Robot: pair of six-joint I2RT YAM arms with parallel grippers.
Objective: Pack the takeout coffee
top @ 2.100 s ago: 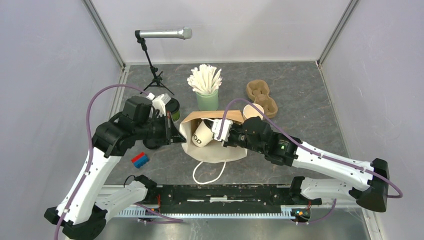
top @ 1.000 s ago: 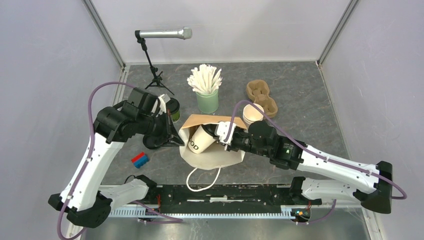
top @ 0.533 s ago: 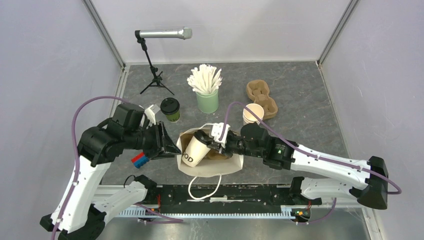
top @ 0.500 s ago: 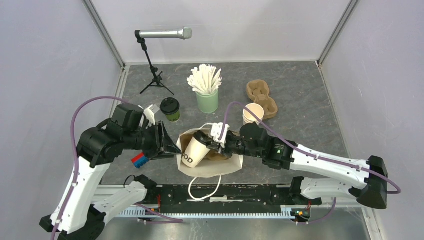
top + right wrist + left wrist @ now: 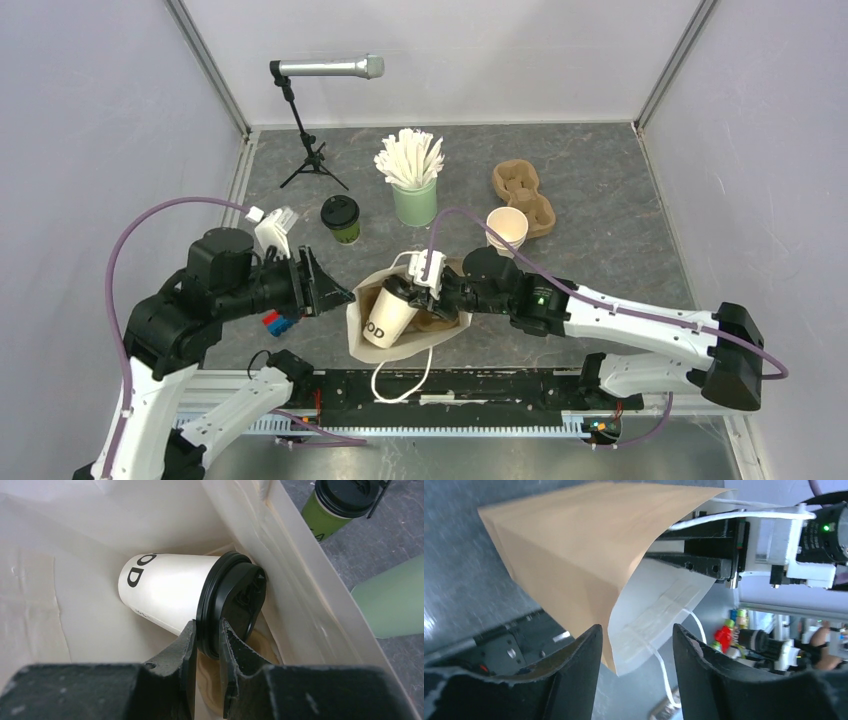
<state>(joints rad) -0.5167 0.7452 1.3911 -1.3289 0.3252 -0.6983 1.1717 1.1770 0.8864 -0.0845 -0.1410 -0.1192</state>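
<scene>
white cup in right jaws, inside bag

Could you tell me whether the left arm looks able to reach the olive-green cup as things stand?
Probably yes. The left claw is open beside the paper bag, and the olive-green cup stands upright just beyond it with nothing between them; the claw would first have to turn away from the bag.
</scene>
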